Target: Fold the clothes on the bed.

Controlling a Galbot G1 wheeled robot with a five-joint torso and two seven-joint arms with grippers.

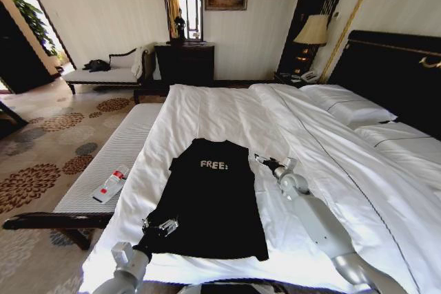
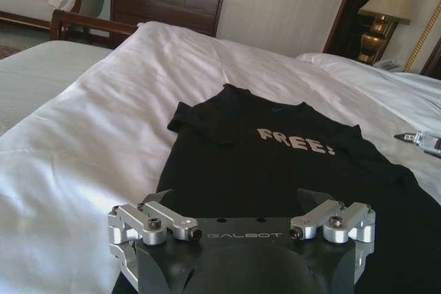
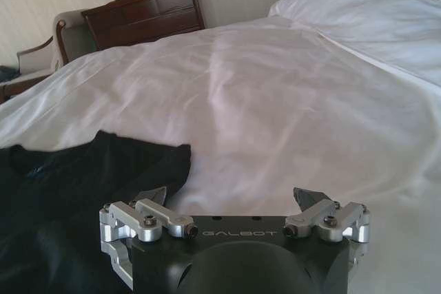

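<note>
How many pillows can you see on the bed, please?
2 pillows, both white, lie at the head of the bed against the dark headboard: one nearer the lamp, the other beside it toward the right edge. More may be hidden.

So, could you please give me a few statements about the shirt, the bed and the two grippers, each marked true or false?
1. The T-shirt lies flat on the bed. True.
2. The T-shirt is white. False: it is black with pale "FREE!" lettering.
3. The left gripper is at the T-shirt's lower left edge. True.
4. The right gripper is shut on a pillow. False: it is open, beside the T-shirt's sleeve.
5. Both grippers are open. True.
</note>
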